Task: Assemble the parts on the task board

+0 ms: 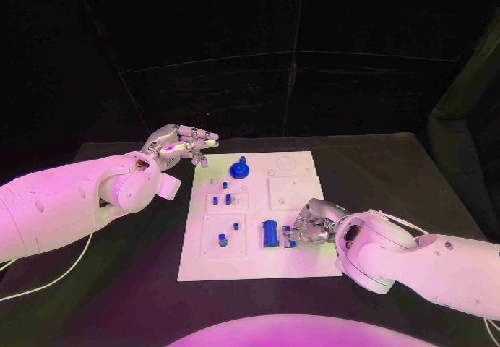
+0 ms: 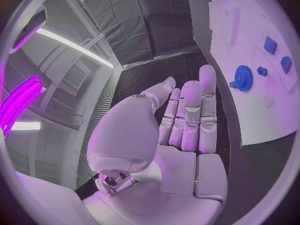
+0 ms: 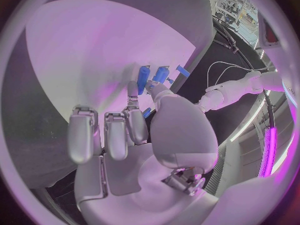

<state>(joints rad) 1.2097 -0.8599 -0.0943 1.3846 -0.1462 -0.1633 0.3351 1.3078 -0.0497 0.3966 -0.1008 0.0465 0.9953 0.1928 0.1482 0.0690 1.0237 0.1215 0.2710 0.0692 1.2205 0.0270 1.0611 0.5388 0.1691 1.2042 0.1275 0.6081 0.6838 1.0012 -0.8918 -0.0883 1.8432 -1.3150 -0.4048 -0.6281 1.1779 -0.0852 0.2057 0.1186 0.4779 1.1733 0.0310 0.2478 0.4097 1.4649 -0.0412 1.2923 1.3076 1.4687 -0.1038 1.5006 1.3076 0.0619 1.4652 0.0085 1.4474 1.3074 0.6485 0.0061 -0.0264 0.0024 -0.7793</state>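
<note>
White task board (image 1: 297, 249) lies mid-frame on the black counter (image 1: 401, 173), blue parts (image 1: 270, 234) along its lower centre. Right hand (image 1: 313, 223) pinches a small blue piece there; its wrist view shows thumb and finger meeting at the blue bars (image 3: 153, 76). Left hand (image 1: 179, 147) hovers upper left, empty; its wrist view shows straight fingers (image 2: 190, 117) beside the gear (image 2: 242, 78).

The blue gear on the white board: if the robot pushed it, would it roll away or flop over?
Probably neither. The blue gear seems to lie flat on the task board, so it would likely slide, not roll. It looks like hard plastic, likely stiff and light. Its toothed rim should give fingers some grip.
</note>
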